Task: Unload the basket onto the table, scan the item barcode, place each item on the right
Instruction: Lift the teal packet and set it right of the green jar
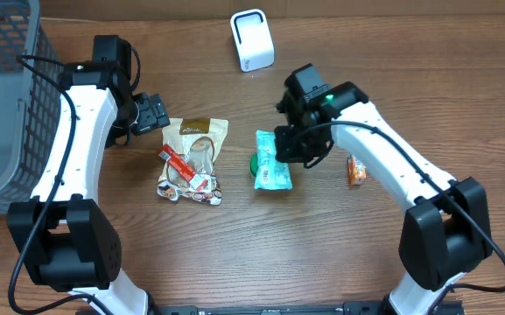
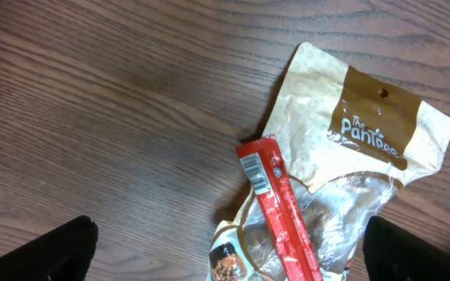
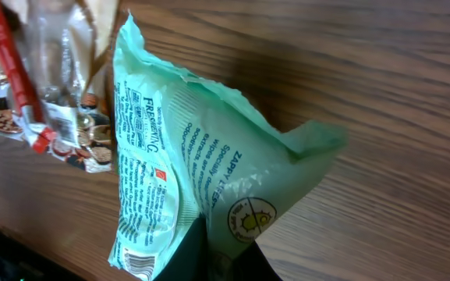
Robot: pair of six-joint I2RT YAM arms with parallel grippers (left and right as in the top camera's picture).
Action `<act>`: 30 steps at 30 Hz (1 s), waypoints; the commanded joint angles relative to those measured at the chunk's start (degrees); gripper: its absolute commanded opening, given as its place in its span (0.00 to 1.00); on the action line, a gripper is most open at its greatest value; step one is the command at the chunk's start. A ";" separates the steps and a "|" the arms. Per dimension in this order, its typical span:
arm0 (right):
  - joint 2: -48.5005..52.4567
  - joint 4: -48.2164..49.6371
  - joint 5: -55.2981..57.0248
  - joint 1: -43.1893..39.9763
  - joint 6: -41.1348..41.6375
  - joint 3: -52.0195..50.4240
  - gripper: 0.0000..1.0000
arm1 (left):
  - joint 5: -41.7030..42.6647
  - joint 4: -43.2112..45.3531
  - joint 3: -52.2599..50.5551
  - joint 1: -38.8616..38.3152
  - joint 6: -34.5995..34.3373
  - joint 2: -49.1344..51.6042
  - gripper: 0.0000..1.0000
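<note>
Two arms over tabletop (image 1: 410,61); grasp step in hand. Right pincer (image 1: 285,150) pressed together on edge of green packet (image 1: 272,171), near tabletop centre; lifted or not, cannot tell. Right arm reaches in from 4 o'clock, wrist tipped down. Left pincer (image 1: 154,112) spread wide, empty, at 9 o'clock of beige pouch (image 1: 197,140). Next move likely: shift packet a little right, release it near tabletop centre.

Bare tabletop (image 1: 322,52) lay open from the green packet (image 1: 271,173) to the white scanner (image 1: 252,40), with a tan snack bag (image 1: 195,157) and an orange packet (image 1: 356,170) flanking it.
</note>
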 commanded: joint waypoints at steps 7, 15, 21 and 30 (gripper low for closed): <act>-1.77 -4.09 1.55 -6.56 -7.56 1.25 0.06 | -0.28 0.09 0.94 0.00 0.87 -0.35 1.00; -1.75 -5.09 1.68 -7.13 -8.57 0.70 0.07 | -0.28 0.11 0.94 0.00 0.87 -0.35 1.00; -1.75 -4.85 0.81 -7.02 -8.55 0.68 0.07 | -0.31 0.09 0.96 0.00 0.87 -0.35 1.00; -1.90 -4.00 -5.31 -7.15 -8.59 2.23 0.06 | -0.31 0.09 0.96 0.00 0.87 -0.35 1.00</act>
